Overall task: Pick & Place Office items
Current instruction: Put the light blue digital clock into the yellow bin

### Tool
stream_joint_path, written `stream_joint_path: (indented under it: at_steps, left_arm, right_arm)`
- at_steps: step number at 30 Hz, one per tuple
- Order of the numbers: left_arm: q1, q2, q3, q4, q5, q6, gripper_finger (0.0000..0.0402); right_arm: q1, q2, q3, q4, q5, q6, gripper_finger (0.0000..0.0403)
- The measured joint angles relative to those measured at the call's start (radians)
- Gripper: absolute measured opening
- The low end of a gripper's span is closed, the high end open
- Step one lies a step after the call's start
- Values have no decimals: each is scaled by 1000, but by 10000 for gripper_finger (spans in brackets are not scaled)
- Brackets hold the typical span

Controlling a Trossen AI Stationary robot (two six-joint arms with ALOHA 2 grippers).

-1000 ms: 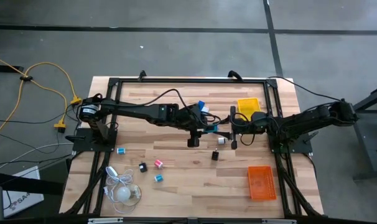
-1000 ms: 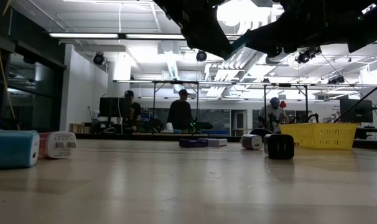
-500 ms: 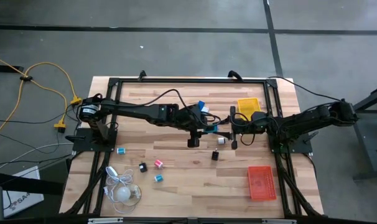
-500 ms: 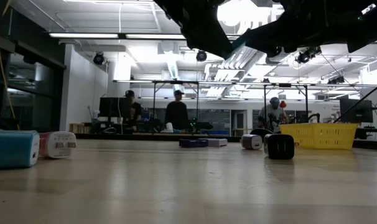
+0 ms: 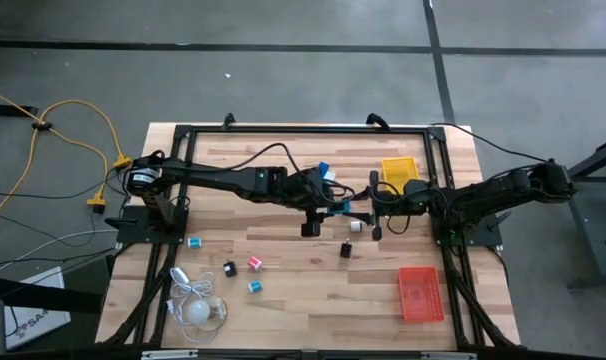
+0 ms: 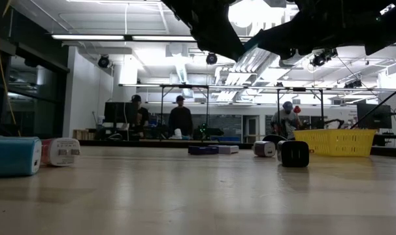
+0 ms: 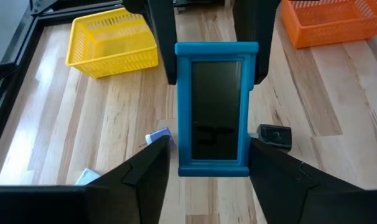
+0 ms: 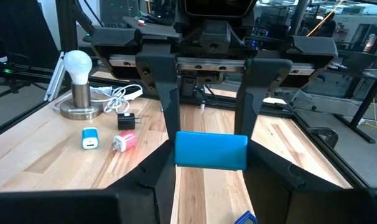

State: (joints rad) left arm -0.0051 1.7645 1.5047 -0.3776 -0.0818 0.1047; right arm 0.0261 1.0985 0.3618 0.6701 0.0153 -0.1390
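A blue-framed slab with a dark face (image 7: pixel 216 109) hangs above the table's middle (image 5: pixel 344 208), between my two grippers, which meet head-on. My right gripper (image 8: pixel 211 149) comes from the table's right (image 5: pixel 365 208) and is shut on the slab. My left gripper (image 7: pixel 210 149) comes from the left (image 5: pixel 333 205) and is open. Its fingers stand on either side of the slab's near end, with a thin gap showing. Small office items lie on the wood: teal (image 5: pixel 194 241), black (image 5: pixel 229 268), pink (image 5: pixel 254 263), teal (image 5: pixel 254 287), black (image 5: pixel 346 250) and white (image 5: pixel 356 226). My right gripper pinches the slab's two long edges (image 7: pixel 179 62) between its two fingers (image 7: pixel 160 37), at the end toward the right arm. The fingers come level from the table's right. The slab is lifted clear of the table, tilted, dark face toward my left gripper.
A yellow tray (image 5: pixel 400 170) stands at the far right and an orange tray (image 5: pixel 421 293) at the near right. A white bulb with a coiled cord (image 5: pixel 198 308) sits at the near left. A blue item (image 5: pixel 324 170) lies beyond the left arm. People stand in the room behind (image 6: pixel 180 121).
Both arms and the slab have kept their places. A person in the room behind has stepped toward the left.
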Motion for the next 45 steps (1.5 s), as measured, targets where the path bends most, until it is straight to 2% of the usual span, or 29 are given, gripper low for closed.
stream_joint_path:
  at_steps: [6, 30, 35, 37, 42, 45]
  left_arm:
    - [0, 0, 0, 0, -1, 7, 217]
    - [-19, 0, 0, -8, -2, 21, 218]
    - [-16, 0, 0, -10, -2, 21, 218]
    - [-16, 0, 0, -10, -2, 20, 218]
    - [-16, 0, 0, -11, -2, 19, 218]
    - [-16, 0, 0, -11, -2, 19, 218]
  right_arm:
    - [0, 0, 0, -1, -1, 0, 147]
    - [0, 0, 0, -91, 4, 41, 146]
    - [29, -5, 0, -98, 11, 46, 146]
    - [46, -25, 0, -126, 44, 39, 146]
    - [66, -99, 0, -246, 235, 30, 146]
    - [66, -147, 0, -283, 311, 36, 146]
